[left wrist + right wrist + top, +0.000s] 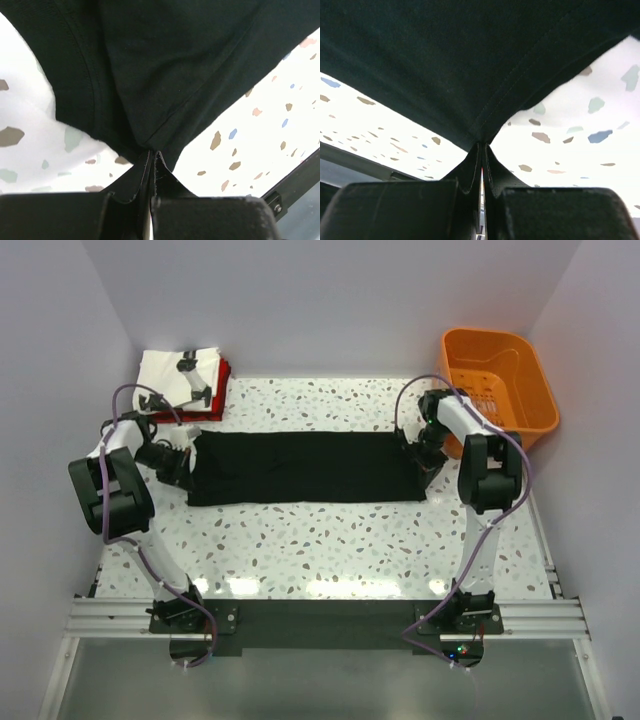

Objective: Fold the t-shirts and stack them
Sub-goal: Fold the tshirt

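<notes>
My left gripper is pressed together on the left end of the black shirt, with a pinch of its stitched edge caught between the tips. The cloth fans out ahead of them, lifted a little off the table. My right gripper is clamped the same way on the shirt's right end, a seamed corner nipped between its fingers. The shirt lies between my two hands as a long flat band, reaching from one to the other. Beyond my left hand, in the far corner, the white shirt sits folded on top of the red shirt, near the black one but apart from it. The basket stands just beyond my right hand, to its outer side
</notes>
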Tool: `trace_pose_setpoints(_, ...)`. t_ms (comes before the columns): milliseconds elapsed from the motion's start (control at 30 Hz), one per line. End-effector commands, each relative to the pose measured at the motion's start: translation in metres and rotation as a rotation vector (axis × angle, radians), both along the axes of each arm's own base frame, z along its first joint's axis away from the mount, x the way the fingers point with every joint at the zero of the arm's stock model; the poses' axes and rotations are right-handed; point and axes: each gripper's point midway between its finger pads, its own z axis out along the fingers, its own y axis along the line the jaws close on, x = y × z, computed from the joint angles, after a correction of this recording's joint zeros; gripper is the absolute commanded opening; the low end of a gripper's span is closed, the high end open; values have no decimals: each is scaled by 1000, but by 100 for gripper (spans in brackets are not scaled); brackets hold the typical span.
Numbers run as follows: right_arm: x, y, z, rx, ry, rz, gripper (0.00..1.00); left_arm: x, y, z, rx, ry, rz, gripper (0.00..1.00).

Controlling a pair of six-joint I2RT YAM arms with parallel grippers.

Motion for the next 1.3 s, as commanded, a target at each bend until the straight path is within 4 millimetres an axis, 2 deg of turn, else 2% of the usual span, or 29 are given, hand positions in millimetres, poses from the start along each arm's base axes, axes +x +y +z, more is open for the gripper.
trace_pose_setpoints(0,-9,-13,25,-47,-34,29,0,-9,2,24,27,-49,-36,0)
trace_pose_setpoints(167,-4,-20,18,-90,-62,33,0,-13,6,20,52,-46,-35,0)
trace_pose_setpoints(367,0,-22,-2,-112,-53,18,0,-23,11,-2,80,5,-13,0)
trace_pose_setpoints(467,-5,-19,-11,-107,-38,10,0,-28,11,-17,87,37,6,0)
trace_pose_setpoints(633,-7,-14,-11,-93,-28,27,0,-30,19,-36,128,89,44,0)
trace_pose_setpoints(667,-12,-11,-6,-69,-3,45,6,-31,20,-37,133,92,43,2)
trace_pose_setpoints(700,-8,-9,4,-51,-21,56,15,-32,23,-34,152,87,42,13)
trace_pose_setpoints(733,-6,-8,12,-33,-33,83,25,-30,25,-30,164,71,40,19)
trace_pose_setpoints(767,1,-6,34,-19,-89,96,41,-29,26,-23,169,53,36,26)
trace_pose_setpoints(800,6,-5,45,-15,-122,106,46,-22,25,-5,164,-7,23,39)
trace_pose_setpoints(867,18,4,73,34,-197,140,51,-9,24,18,173,-95,20,45)
trace_pose_setpoints(900,23,7,82,38,-228,149,51,2,26,40,195,-179,27,50)
trace_pose_setpoints(967,31,21,91,46,-272,209,49,13,17,55,222,-244,7,53)
trace_pose_setpoints(1000,36,25,88,27,-278,230,47,16,13,61,243,-269,0,53)
trace_pose_setpoints(1033,40,29,85,16,-290,258,45,18,6,62,249,-275,-13,54)
trace_pose_setpoints(1067,47,43,81,8,-313,303,41,20,-10,61,248,-280,-51,54)
trace_pose_setpoints(1167,67,58,63,-40,-350,360,35,20,-38,52,232,-256,-40,53)
trace_pose_setpoints(1200,77,60,52,-58,-361,363,34,21,-42,46,224,-243,-33,53)
trace_pose_setpoints(1267,91,64,46,-75,-390,373,34,19,-57,38,177,-208,-38,53)
